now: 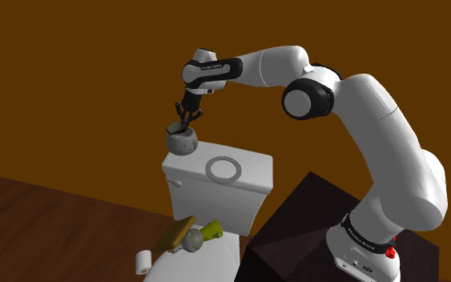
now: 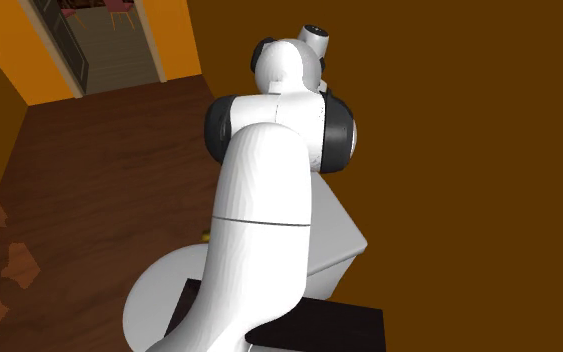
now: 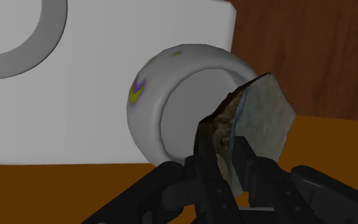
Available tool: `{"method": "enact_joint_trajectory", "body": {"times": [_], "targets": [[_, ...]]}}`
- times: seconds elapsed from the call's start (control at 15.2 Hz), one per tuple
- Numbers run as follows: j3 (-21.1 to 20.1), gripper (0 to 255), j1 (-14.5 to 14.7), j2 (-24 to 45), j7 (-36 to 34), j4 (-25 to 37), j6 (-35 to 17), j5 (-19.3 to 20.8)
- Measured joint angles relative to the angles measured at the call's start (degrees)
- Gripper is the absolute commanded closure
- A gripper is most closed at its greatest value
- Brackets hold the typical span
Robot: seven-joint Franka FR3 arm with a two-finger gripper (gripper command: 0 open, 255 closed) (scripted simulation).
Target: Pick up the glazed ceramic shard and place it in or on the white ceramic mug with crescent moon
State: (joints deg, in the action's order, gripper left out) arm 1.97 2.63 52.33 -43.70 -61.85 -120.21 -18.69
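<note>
On toilet tank (image 1: pixel 215 192) lid's corner, shoulder view's left: mug (image 3: pixel 147 108), white, rounded, yellow-purple mark on side. Just above mug's rim, shard (image 3: pixel 260 121): flat, angular pc, grey-blue smooth face, rough brown broken edge. Black gripper (image 3: pixel 228 159): fingers closed narrow on shard's lower end, clasping it from both sides; shard-mug contact can't tell.
</note>
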Motion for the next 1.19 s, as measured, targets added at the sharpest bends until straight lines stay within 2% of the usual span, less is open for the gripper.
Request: {"method": "enact_joint_trajectory", "body": {"times": [0.07,0.13,0.53,0.99,1.19], "targets": [[0.0,255,0.0,0.0,0.0,0.1,0.0,0.0],[0.0,0,0.0,0.1,-0.2,0.2,0.2,0.0],[0.0,0,0.0,0.0,-0.1,-0.1,0.1,0.1],[0.1,0,-0.6,-3.3,-0.3,-1.1,5.4,0.2],[0.2,0,-0.5,-4.4,0.0,-2.5,4.2,0.1]]}}
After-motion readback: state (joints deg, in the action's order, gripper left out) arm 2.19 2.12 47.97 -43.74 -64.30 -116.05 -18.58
